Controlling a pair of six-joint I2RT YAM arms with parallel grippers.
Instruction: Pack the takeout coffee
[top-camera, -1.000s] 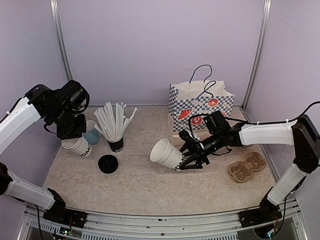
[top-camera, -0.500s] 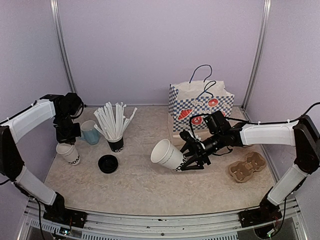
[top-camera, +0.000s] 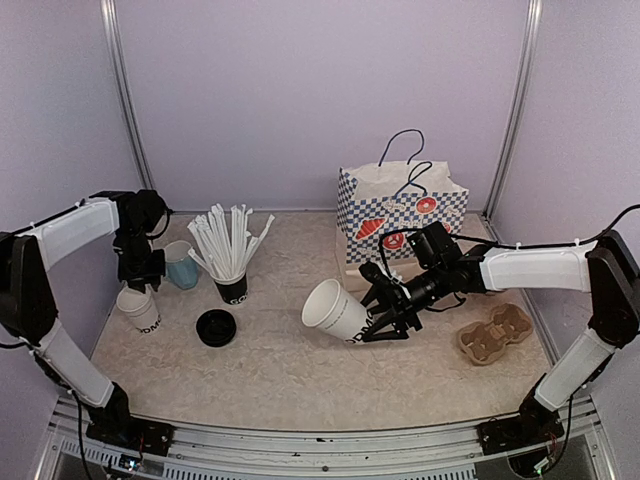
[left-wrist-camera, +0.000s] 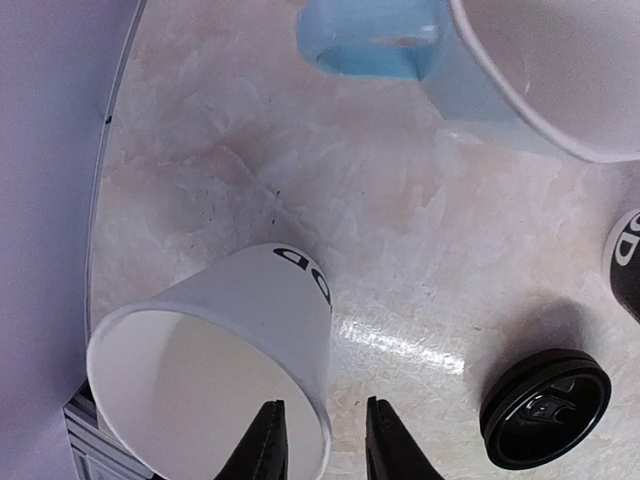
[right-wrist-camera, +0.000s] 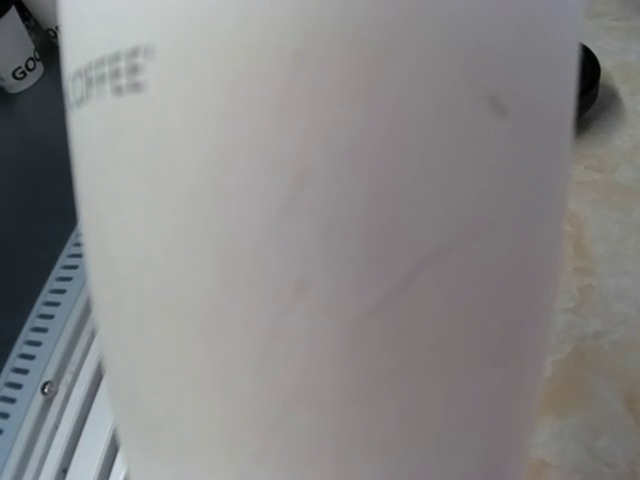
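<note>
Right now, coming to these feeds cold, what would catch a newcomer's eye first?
First, the white cup held tilted over mid-table by the right fingers, its open mouth facing left. Next comes the checkered bag standing at the back. Last is the second cup, upright near the table's left edge, with its rim wall between the parted left fingers.

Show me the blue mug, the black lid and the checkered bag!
blue mug (top-camera: 184, 272): top view, on its side wall.
black lid (top-camera: 215, 327): top view, on its middle.
checkered bag (top-camera: 395, 212): top view, on its front face.
</note>
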